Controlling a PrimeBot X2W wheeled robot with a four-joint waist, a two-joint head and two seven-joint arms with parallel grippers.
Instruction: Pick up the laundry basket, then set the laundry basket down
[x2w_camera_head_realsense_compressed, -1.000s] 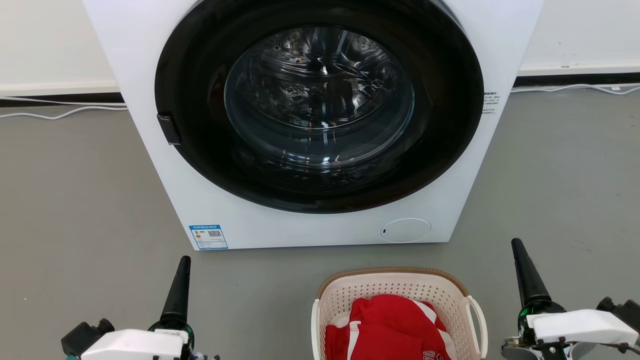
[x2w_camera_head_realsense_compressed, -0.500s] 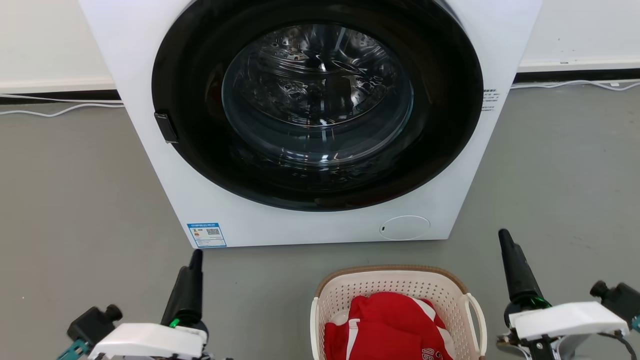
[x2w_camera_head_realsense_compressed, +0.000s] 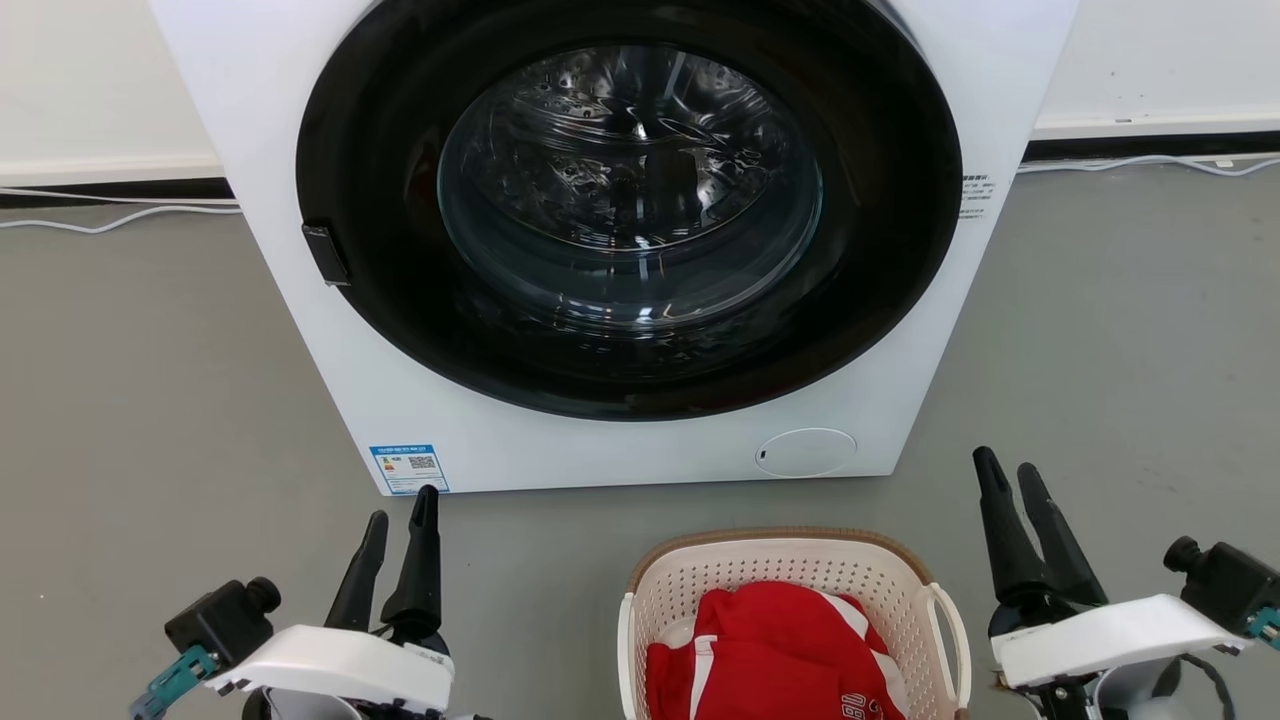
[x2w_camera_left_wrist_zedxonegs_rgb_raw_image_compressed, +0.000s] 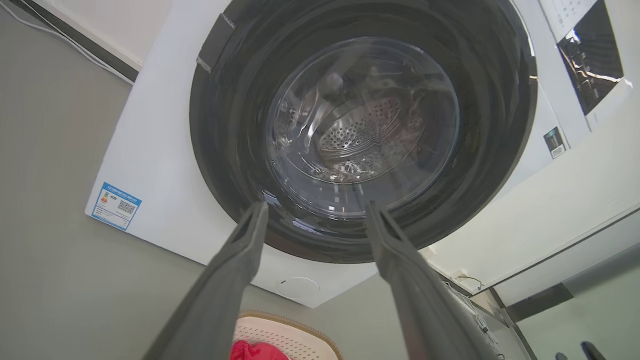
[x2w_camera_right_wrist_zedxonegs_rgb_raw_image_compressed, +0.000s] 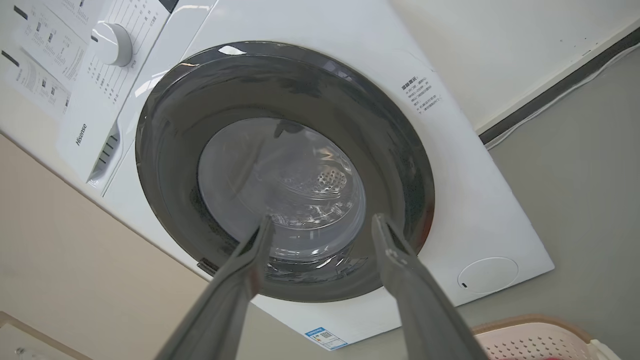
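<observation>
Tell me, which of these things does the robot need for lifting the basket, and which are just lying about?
For the job:
- laundry basket, on the floor, with a red garment in it
- left gripper, open
- right gripper, open

Just there:
- washing machine, door shut
- white cable by the wall
- grey floor

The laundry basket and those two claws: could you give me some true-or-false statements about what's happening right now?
The laundry basket holds a red garment. True.
The left gripper grips the basket. False: it is open, apart from the basket, holding nothing.
The washing machine has its door shut. True.
The right gripper is shut. False: it is open and empty.
</observation>
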